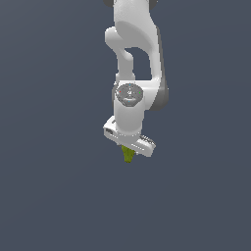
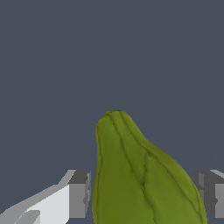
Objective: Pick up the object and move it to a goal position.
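hanging under hand (image 1: 129, 149), object (image 1: 128, 155) sits between fingers (image 2: 79, 192).

object (image 2: 144, 175) | olive-green, ribbed, lumpy | narrow end pointing away from wrist | between gripper (image 2: 146, 194) fingers

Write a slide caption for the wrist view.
Ridged olive-green pear-shaped object sits between the grey fingertips of the white end effector, narrow end pointing away, against a plain dark blue-grey background.
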Action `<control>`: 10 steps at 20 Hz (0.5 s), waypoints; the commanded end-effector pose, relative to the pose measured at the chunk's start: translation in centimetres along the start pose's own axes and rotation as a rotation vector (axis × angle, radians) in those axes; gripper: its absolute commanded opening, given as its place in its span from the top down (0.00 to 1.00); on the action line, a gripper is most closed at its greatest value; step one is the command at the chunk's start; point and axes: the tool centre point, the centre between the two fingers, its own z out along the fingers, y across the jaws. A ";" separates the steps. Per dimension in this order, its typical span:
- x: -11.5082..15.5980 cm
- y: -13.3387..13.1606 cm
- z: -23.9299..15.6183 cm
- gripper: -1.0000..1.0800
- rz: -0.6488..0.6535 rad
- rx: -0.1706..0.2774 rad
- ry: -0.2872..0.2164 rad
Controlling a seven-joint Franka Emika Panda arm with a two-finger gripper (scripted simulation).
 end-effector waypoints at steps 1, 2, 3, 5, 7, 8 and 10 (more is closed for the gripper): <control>1.1 0.6 -2.5 1.00 0.000 0.001 0.002; 1.5 0.8 -3.5 1.00 0.000 0.001 0.002; 2.0 1.1 -4.5 1.00 0.000 0.001 0.002; 2.9 1.5 -6.5 1.00 0.000 0.001 0.002; 3.8 2.0 -8.4 1.00 0.000 0.001 0.002; 4.3 2.2 -9.4 1.00 0.000 0.001 0.002; 5.2 2.7 -11.4 1.00 0.000 0.001 0.003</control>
